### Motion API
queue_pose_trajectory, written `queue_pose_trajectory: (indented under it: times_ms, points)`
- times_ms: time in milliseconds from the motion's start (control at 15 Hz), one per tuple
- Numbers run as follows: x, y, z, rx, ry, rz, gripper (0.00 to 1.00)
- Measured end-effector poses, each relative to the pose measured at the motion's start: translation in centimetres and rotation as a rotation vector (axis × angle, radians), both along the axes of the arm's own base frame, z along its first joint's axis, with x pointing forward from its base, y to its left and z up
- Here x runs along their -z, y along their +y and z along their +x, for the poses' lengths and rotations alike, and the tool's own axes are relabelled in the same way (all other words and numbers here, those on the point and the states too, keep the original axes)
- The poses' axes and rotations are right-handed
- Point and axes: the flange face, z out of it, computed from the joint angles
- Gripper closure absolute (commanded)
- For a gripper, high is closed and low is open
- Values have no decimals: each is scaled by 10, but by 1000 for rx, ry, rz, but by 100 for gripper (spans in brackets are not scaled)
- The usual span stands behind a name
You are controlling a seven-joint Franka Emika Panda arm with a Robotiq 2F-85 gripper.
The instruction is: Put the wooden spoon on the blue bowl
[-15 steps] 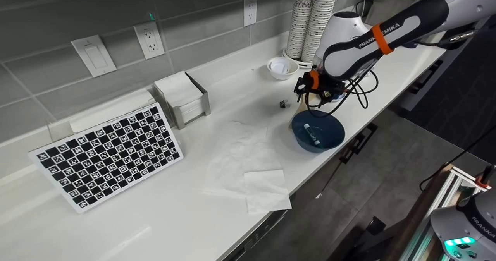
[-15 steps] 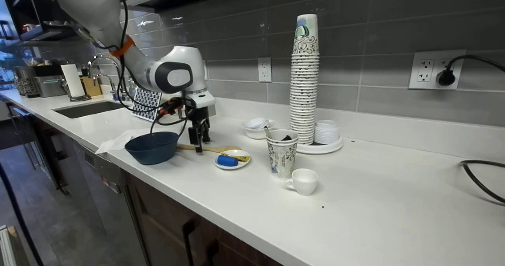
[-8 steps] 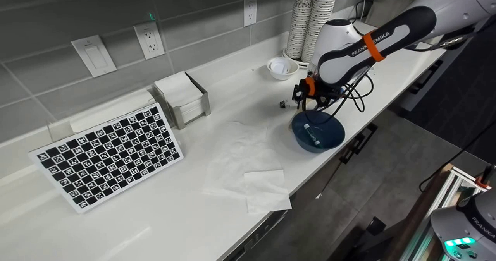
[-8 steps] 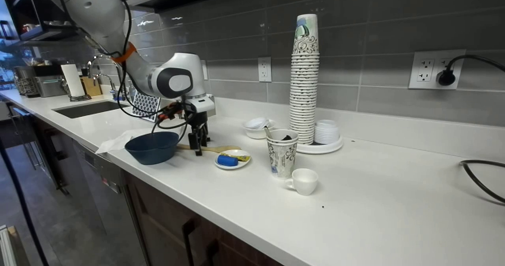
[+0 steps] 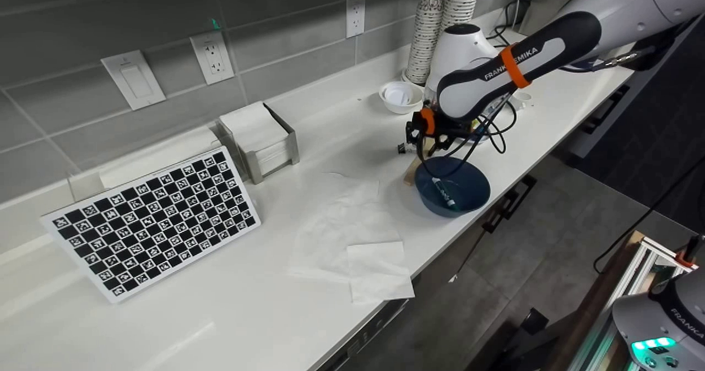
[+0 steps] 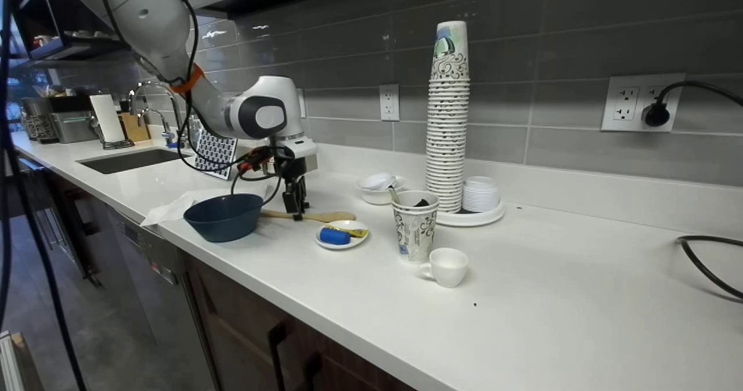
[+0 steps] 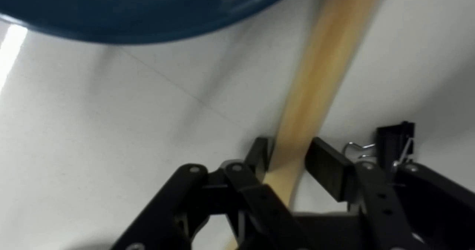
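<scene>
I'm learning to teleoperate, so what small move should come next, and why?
Probably a short, straight lift: in the wrist view the gripper appears closed on the wooden spoon, and in an exterior view the spoon sits low beside the blue bowl, whose rim stands higher.

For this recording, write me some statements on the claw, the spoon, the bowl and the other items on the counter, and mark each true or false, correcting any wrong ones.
1. The claw is shut on the wooden spoon. True.
2. The wooden spoon lies inside the blue bowl. False: the wooden spoon is outside the blue bowl, beside it.
3. A marker lies in the blue bowl. True.
4. The white mug lies on its side. False: the white mug stands upright.
5. The small plate holds a blue cylinder and a yellow packet. True.
6. The binder clip is in the blue bowl. False: the binder clip is on the counter.
</scene>
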Motion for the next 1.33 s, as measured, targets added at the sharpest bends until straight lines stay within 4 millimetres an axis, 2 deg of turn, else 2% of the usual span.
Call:
queue_pose_trajectory:
  times_ms: [400, 800, 1000, 1133, 1333]
  points:
    - [-7, 7, 12, -15, -12, -9, 94]
    - [-27, 10, 25, 51, -82, 2, 94]
    - [-53, 12, 27, 115, -124, 15, 94]
    - [-79, 13, 23, 160, -157, 29, 94]
    - [-120, 13, 4, 182, -145, 37, 94]
